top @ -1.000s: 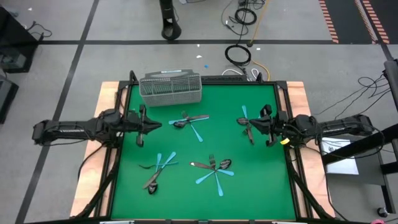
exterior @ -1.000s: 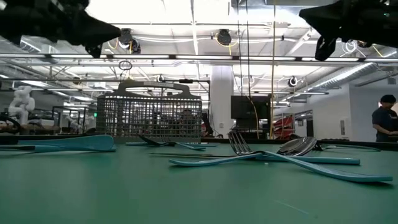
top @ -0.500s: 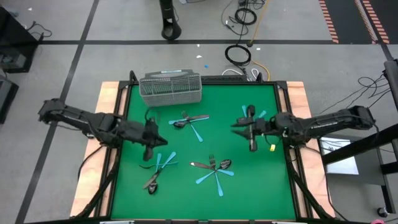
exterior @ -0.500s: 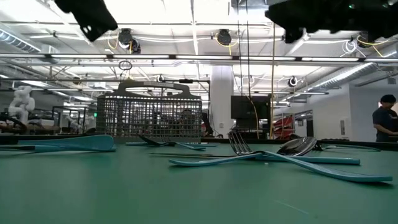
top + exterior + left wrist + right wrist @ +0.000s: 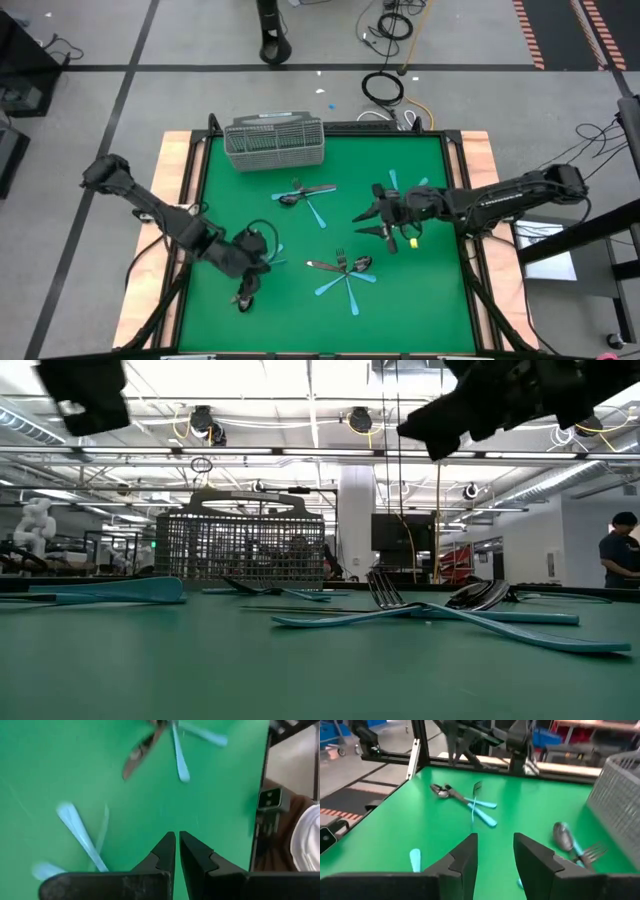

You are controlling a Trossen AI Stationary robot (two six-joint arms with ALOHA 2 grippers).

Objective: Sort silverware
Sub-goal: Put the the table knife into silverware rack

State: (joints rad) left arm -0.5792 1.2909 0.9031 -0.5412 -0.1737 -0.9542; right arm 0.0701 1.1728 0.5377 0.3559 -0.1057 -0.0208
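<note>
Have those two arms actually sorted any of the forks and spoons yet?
Nothing looks sorted: the silverware lies scattered in clusters on the green table, and none shows in the mesh basket. Neither arm holds anything. The left gripper, fingers shut, hangs over the front-left cluster; the right gripper, fingers apart, is over the right-hand pieces. All sorting remains.

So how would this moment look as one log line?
left gripper: shut, empty, above near-left silverware | right gripper: open, empty | basket: far edge

Bright, even overhead light. In the low view, ceiling lamps (image 5: 358,420) glare white and both arms read as dark silhouettes. The left wrist view shows motion-blurred blue-handled silverware (image 5: 80,837); shadows on the green worktop (image 5: 420,290) stay faint.
</note>
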